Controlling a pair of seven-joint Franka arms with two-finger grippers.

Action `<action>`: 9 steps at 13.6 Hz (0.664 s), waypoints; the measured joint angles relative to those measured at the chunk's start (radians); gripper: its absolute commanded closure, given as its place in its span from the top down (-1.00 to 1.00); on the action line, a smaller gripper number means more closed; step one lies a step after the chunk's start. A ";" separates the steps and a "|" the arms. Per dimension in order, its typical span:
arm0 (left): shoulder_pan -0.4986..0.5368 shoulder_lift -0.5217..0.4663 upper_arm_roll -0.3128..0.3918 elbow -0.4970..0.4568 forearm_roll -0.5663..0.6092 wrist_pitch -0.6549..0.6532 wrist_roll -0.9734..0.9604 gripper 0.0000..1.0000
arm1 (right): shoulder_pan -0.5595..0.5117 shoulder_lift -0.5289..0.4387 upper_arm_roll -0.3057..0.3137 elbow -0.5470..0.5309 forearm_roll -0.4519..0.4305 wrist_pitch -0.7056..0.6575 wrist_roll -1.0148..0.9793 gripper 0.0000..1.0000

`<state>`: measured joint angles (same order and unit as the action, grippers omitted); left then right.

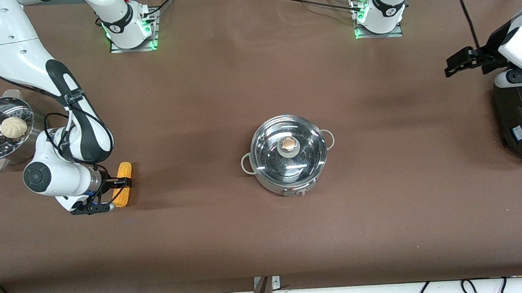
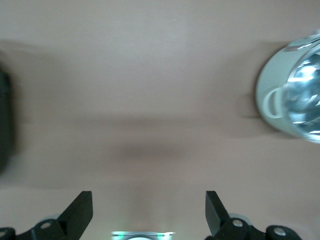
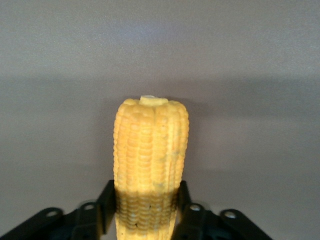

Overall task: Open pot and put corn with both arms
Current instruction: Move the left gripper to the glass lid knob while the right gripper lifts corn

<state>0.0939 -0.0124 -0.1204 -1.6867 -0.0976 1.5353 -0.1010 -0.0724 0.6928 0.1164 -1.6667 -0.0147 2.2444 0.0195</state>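
Brown worktop is carrying the lidded pot at its middle. I am closing my right gripper fingers on the corn, stiff, light, ridged, gripped mid-length. My left gripper is moving, fingers spread.

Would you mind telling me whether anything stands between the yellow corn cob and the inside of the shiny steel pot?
Yes: the clear glass lid with its tan knob sits on the shiny steel pot, closing it. The bare brown table between the yellow corn cob, gripped by the right hand, and the pot holds nothing.
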 measured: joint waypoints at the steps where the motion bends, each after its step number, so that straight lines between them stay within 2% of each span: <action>1: -0.007 0.014 -0.025 0.000 -0.013 0.032 -0.052 0.99 | 0.000 -0.001 0.000 0.000 0.000 0.000 0.000 -0.53; 6: -0.102 0.108 -0.194 0.000 -0.016 0.192 -0.431 0.97 | 0.000 -0.001 0.000 0.001 0.000 0.000 -0.002 -0.52; 9: -0.172 0.176 -0.214 0.009 -0.007 0.274 -0.545 0.97 | 0.000 -0.007 0.001 0.009 0.000 0.003 -0.006 -0.52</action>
<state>-0.0786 0.1633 -0.3340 -1.6782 -0.1047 1.8092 -0.6455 -0.0724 0.6862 0.1174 -1.6576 -0.0147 2.2470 0.0135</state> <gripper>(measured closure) 0.013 0.648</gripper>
